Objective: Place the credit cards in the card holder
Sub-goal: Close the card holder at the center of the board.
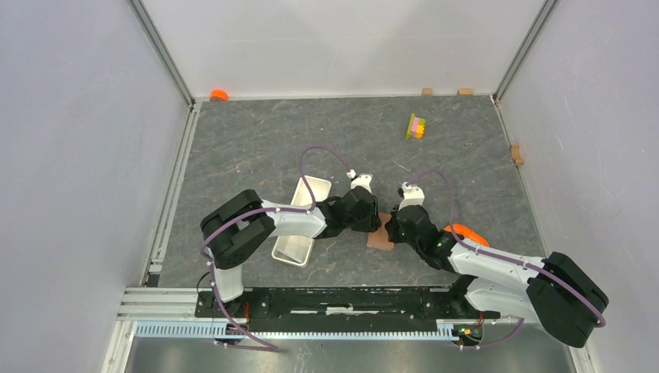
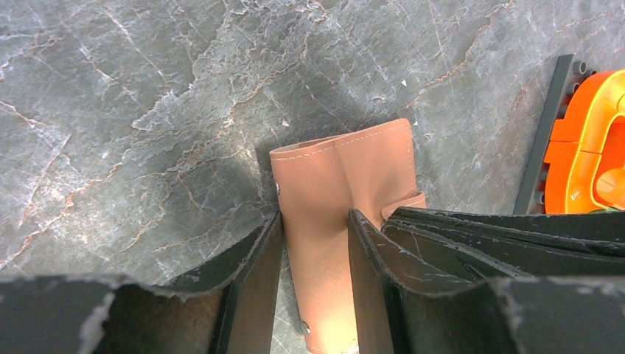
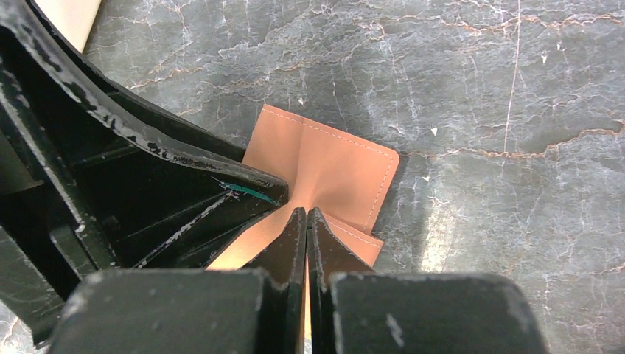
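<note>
The reddish-brown card holder (image 1: pixel 379 239) lies on the grey table between my two arms. It also shows in the left wrist view (image 2: pixel 346 173) and in the right wrist view (image 3: pixel 332 166). My left gripper (image 1: pixel 371 221) has its fingers on either side of a bulged fold of the card holder (image 2: pixel 315 221) and presses on it. My right gripper (image 1: pixel 392 230) is shut on a thin edge of the card holder, and the leather creases toward its tips (image 3: pixel 306 214). No credit cards are in view.
A long white tray (image 1: pixel 294 256) lies left of the card holder under the left arm. An orange object on a grey plate (image 2: pixel 589 147) sits just right of the card holder (image 1: pixel 466 231). A coloured block stack (image 1: pixel 416 126) stands at the back, with small wooden blocks (image 1: pixel 516 153) by the right wall.
</note>
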Robot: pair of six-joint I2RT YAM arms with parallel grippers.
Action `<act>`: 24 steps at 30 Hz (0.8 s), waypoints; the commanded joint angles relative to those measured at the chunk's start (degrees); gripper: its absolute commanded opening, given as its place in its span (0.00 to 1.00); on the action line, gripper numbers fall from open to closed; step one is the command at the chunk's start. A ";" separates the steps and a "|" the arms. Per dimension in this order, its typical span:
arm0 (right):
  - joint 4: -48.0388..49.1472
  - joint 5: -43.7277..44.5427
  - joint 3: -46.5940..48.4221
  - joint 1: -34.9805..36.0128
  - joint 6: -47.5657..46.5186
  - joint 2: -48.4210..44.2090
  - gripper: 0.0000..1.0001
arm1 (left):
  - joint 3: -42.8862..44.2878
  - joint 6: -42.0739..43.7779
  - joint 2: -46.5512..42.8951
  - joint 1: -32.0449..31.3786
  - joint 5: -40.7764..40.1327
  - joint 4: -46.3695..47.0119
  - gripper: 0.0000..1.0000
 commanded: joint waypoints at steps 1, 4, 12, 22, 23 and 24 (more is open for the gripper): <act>2.59 0.69 -0.73 1.04 1.48 0.18 0.00 | -2.13 0.15 3.39 -0.21 0.25 -5.56 0.45; 2.96 0.85 -1.29 1.26 1.90 0.63 0.00 | -2.22 0.14 3.40 -0.21 0.27 -5.57 0.45; 2.08 2.84 -4.84 2.85 4.98 -1.09 0.00 | -2.22 0.14 3.41 -0.23 0.09 -5.57 0.45; 2.26 6.60 -8.68 6.80 9.92 -0.12 0.00 | -2.20 0.14 3.47 -0.23 0.16 -5.62 0.45; 2.18 7.21 -8.75 7.11 10.28 0.18 0.00 | -2.22 0.14 3.50 -0.20 0.16 -5.66 0.45; 2.08 7.54 -8.89 7.53 10.80 0.47 0.00 | -2.22 0.14 3.50 -0.19 0.18 -5.66 0.45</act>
